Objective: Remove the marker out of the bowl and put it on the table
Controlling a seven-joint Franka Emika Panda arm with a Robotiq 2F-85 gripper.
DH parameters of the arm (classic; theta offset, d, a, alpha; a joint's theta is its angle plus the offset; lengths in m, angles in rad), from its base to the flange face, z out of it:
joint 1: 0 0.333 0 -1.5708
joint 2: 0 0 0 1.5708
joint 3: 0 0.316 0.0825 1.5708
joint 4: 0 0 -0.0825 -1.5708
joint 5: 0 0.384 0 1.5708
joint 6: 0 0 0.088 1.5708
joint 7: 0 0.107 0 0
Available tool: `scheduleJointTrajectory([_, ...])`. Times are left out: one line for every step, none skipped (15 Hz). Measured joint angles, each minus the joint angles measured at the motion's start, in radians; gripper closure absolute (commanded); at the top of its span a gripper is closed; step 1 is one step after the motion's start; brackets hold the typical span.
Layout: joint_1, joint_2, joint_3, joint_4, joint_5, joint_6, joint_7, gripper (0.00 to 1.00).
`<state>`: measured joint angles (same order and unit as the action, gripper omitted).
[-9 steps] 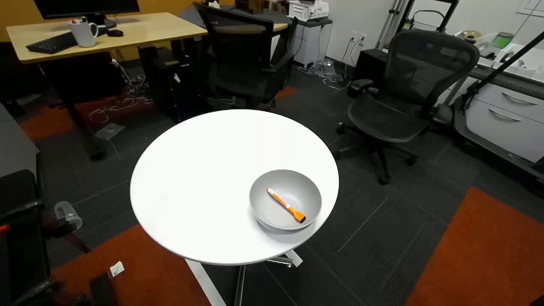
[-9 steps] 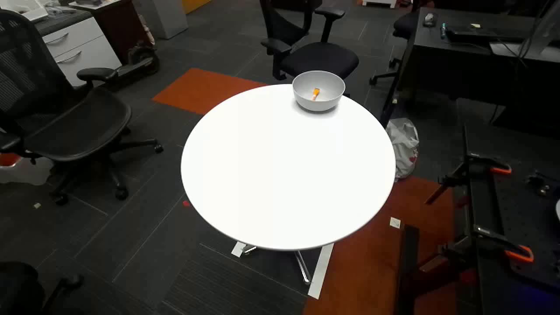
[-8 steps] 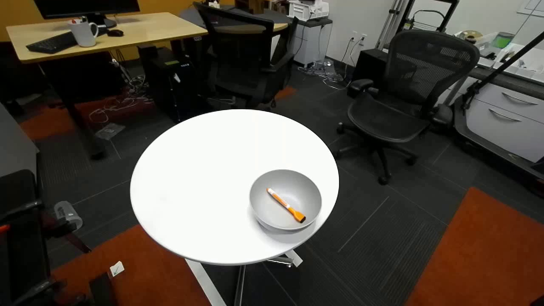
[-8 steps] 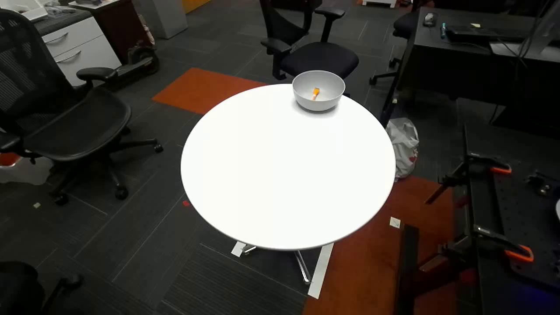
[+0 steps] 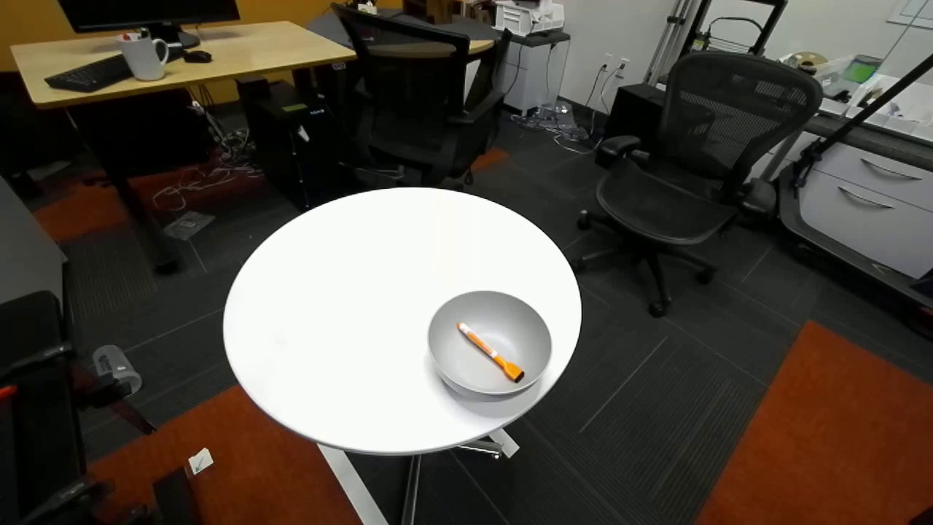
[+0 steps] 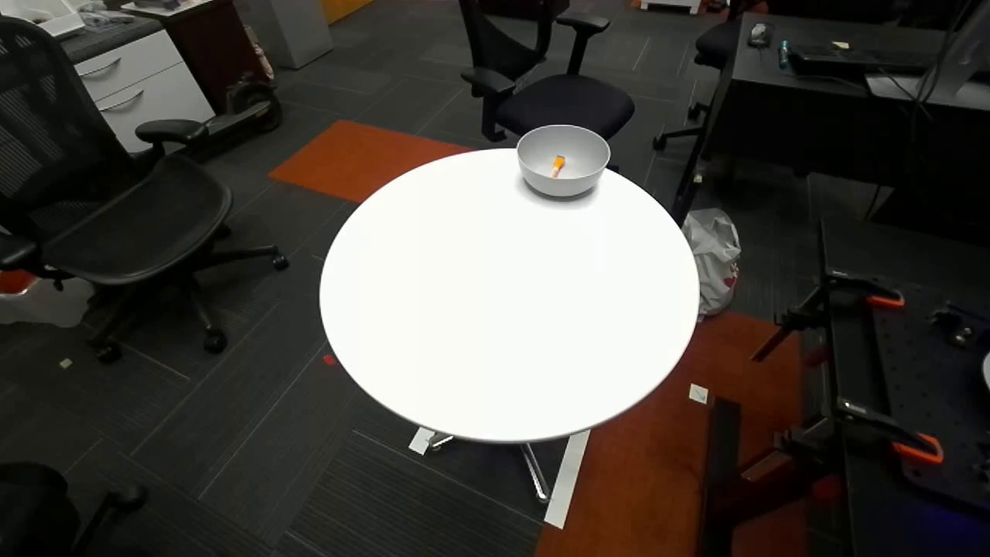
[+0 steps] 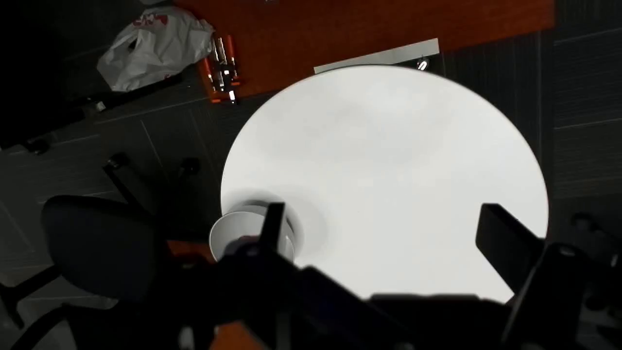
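The grey bowl (image 5: 528,339) stands on the round white table (image 5: 335,306) near its edge. The orange marker (image 5: 485,348) lies inside the bowl, its dark tip up against the bowl's wall. In an exterior view the bowl (image 6: 537,179) is at the table's far edge, with the marker (image 6: 558,165) in it. My gripper (image 7: 382,211) shows only in the wrist view. It is wide open and empty above the table (image 7: 388,155). Its left finger covers part of the bowl (image 7: 226,231); only a dim reddish bit of the marker shows there.
A black office chair (image 6: 568,104) stands close behind the bowl's side of the table. Another black chair (image 5: 700,160) and a wooden desk (image 5: 270,51) stand farther off. A dark bench with orange clamps (image 6: 920,449) and a plastic bag (image 6: 713,251) are beside the table.
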<state>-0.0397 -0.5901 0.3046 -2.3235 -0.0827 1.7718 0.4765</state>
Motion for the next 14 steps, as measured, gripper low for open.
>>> scheduleJointTrajectory([0.000,0.000,0.000,0.000,0.000,0.000,0.000,0.00])
scheduleJointTrajectory([0.000,0.000,0.000,0.000,0.000,0.000,0.000,0.00])
scheduleJointTrajectory([0.000,0.000,0.000,0.000,0.000,0.000,0.000,0.00])
scheduleJointTrajectory([0.001,0.000,-0.001,0.000,-0.002,0.000,0.000,0.00])
scheduleJointTrajectory([0.002,0.001,-0.006,0.000,-0.002,0.002,0.000,0.00])
scheduleJointTrajectory([0.002,0.003,-0.016,0.000,-0.002,0.005,0.000,0.00])
scheduleJointTrajectory([0.001,0.006,-0.032,0.001,-0.002,0.012,0.001,0.00])
scheduleJointTrajectory([-0.003,0.011,-0.056,0.004,-0.001,0.018,0.002,0.00])
scheduleJointTrajectory([-0.009,0.019,-0.084,0.007,-0.001,0.026,0.002,0.00])
scheduleJointTrajectory([-0.016,0.031,-0.114,0.010,0.000,0.039,0.002,0.00])
scheduleJointTrajectory([-0.025,0.046,-0.147,0.015,0.003,0.056,0.002,0.00])
scheduleJointTrajectory([-0.035,0.066,-0.177,0.023,0.010,0.072,0.002,0.00])
scheduleJointTrajectory([-0.046,0.090,-0.206,0.035,0.020,0.087,0.002,0.00])
scheduleJointTrajectory([-0.057,0.118,-0.231,0.048,0.032,0.105,0.002,0.00])
